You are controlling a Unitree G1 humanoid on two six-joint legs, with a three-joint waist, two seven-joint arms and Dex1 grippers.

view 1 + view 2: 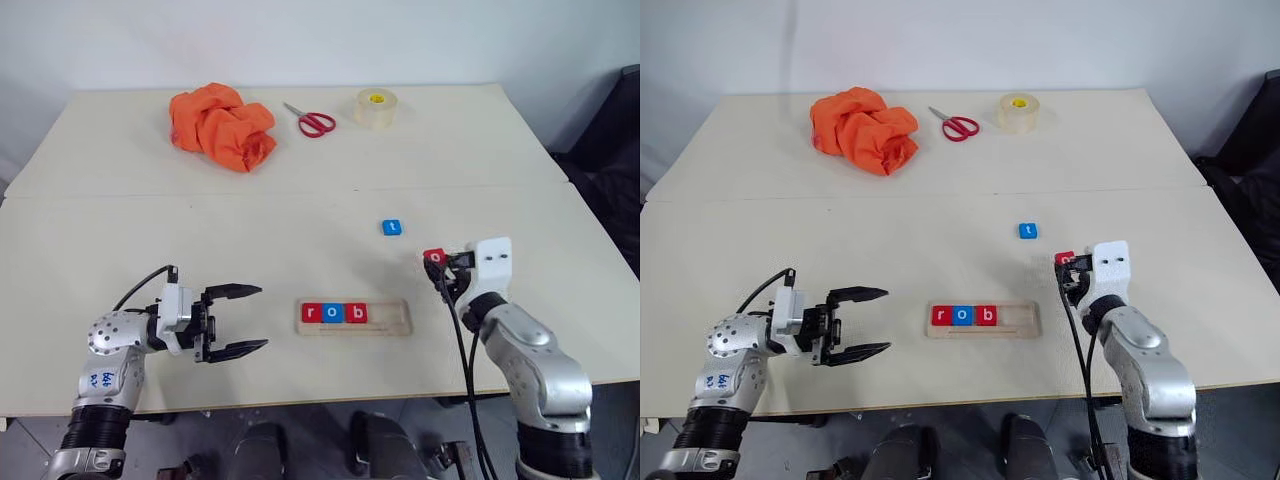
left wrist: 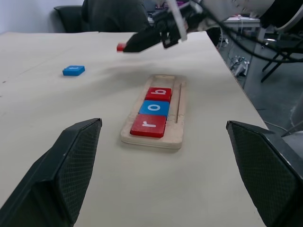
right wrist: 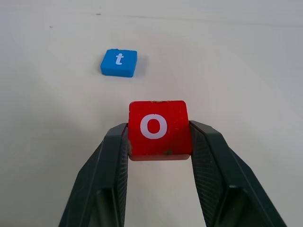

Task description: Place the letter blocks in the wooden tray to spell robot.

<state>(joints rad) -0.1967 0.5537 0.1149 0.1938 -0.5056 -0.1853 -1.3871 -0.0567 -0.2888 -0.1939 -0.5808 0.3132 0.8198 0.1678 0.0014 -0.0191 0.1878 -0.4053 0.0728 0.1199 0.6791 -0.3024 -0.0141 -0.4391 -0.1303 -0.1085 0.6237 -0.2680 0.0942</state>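
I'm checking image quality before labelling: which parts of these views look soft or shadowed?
Left wrist view: the right hand holding the red o block is motion-blurred; the wooden tray stays legible. Right wrist view: the o block and blue t block read crisply, with soft shadows. Head views: even lighting, no glare on the table.

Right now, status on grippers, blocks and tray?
Right gripper shut on red o block; left gripper open, idle. Wooden tray holds r, o, b. Blue t block loose on table. Path to tray unobstructed.
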